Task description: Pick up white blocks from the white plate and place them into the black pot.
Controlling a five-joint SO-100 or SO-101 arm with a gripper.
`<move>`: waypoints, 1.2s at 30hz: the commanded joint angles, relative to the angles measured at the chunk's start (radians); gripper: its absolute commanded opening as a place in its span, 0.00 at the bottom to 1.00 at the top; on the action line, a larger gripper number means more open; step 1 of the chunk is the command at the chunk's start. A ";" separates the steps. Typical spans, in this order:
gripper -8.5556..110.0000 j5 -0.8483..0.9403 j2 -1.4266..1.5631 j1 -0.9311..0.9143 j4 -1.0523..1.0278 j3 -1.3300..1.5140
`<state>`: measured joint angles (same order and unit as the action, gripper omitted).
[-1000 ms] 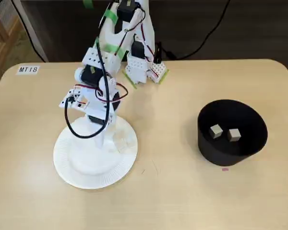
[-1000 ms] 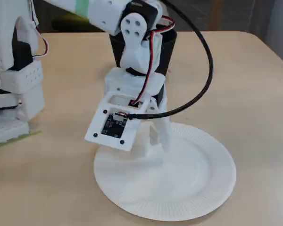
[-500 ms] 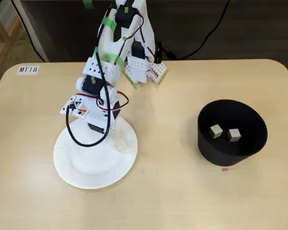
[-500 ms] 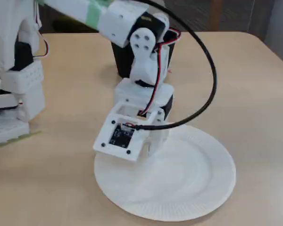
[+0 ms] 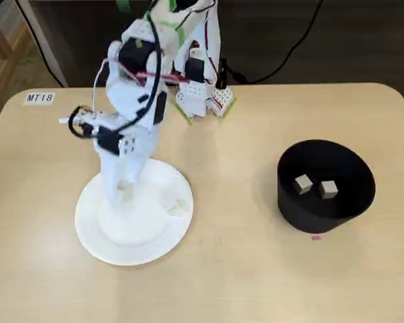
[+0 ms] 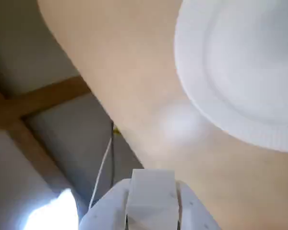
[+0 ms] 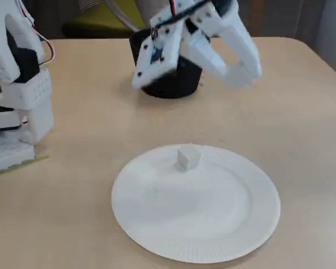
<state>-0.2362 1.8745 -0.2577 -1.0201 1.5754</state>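
The white plate (image 5: pixel 101 232) lies at the left of the table, with one white block (image 5: pixel 170 200) near its right rim; another fixed view shows this block (image 7: pixel 186 157) at the plate's (image 7: pixel 213 235) far side. My gripper (image 5: pixel 120 194) hangs high above the plate, blurred (image 7: pixel 243 73) in that view. In the wrist view my gripper (image 6: pixel 151 203) is shut on a white block (image 6: pixel 151 189), with the plate (image 6: pixel 240 72) far below. The black pot (image 5: pixel 289 198) stands at the right and holds two white blocks (image 5: pixel 301 183) (image 5: pixel 328 189).
The arm's base (image 5: pixel 202 94) stands at the table's back edge, with black cables behind it. A label "MT18" (image 5: pixel 39 98) sits at the back left corner. A small pink mark (image 5: pixel 315 237) lies in front of the pot.
My gripper has risen from the plate's surface to well above it and tilted. One block that it hid now lies uncovered on the plate.
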 commanded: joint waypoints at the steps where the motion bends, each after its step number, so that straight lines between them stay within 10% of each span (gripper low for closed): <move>1: 0.05 -0.031 0.121 0.175 -0.014 -0.054; 13: 0.05 -0.092 0.163 0.703 0.077 0.147; 31: 0.05 -0.258 0.003 0.816 0.325 0.400; 36: 0.34 -0.156 0.017 0.842 0.290 0.400</move>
<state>-0.4357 1.8730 0.5645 -0.7133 1.9819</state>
